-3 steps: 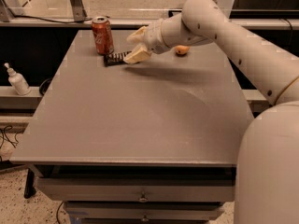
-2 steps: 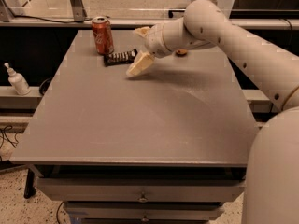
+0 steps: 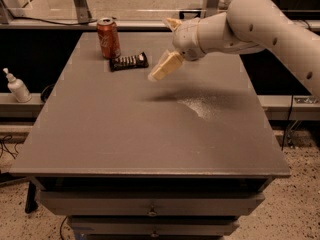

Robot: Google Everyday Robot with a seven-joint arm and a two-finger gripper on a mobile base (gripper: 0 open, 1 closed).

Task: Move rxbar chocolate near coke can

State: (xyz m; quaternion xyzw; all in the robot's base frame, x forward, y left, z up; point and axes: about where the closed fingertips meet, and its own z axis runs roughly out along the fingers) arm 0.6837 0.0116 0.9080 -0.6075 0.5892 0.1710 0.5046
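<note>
The rxbar chocolate (image 3: 129, 61) is a flat black wrapped bar lying on the grey table (image 3: 150, 139) at the back left. It lies just right of and in front of the upright red coke can (image 3: 108, 38), very close to it. My gripper (image 3: 161, 49) hovers above the table to the right of the bar, clear of it. Its pale fingers (image 3: 165, 66) are spread wide with nothing between them. The thick white arm reaches in from the upper right.
A white pump bottle (image 3: 17, 86) stands on a lower ledge left of the table. Drawers (image 3: 150, 204) sit under the front edge. A rail and metal frame legs run behind the table's far edge.
The gripper has moved up and to the right, away from the bar. The bar stays flat beside the can.
</note>
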